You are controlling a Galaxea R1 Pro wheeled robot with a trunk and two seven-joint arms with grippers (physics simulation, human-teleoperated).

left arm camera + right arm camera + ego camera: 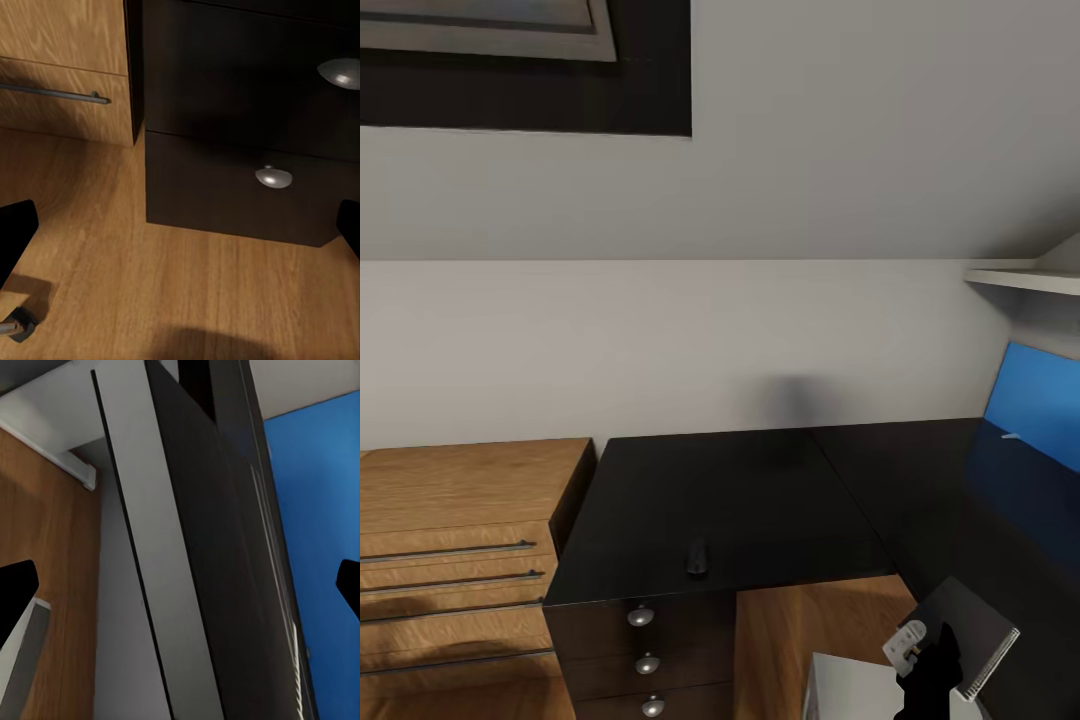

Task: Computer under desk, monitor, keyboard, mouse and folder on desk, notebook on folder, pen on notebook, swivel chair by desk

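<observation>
The black desk [760, 500] fills the middle of the head view, its drawers [225, 187] close in front of my left gripper. A small black mouse [698, 556] lies near the desk's front edge. At the right the bright blue monitor screen stands on the desk's right wing. The notebook [972, 625], its cover dark in shade, hangs tilted at the wing's near edge, just beyond my right gripper [928, 668]. It runs edge-on between that gripper's wide-apart fingers [180, 585]. The light grey computer [850, 692] stands under the desk. My left gripper [180, 225] is open low over the floor.
A light wooden cabinet [455, 560] with bar handles adjoins the desk's left side. A white shelf [1020, 280] juts from the wall at the upper right. Wooden floor [187, 292] lies before the drawers, with a chrome caster [16, 327] at its edge.
</observation>
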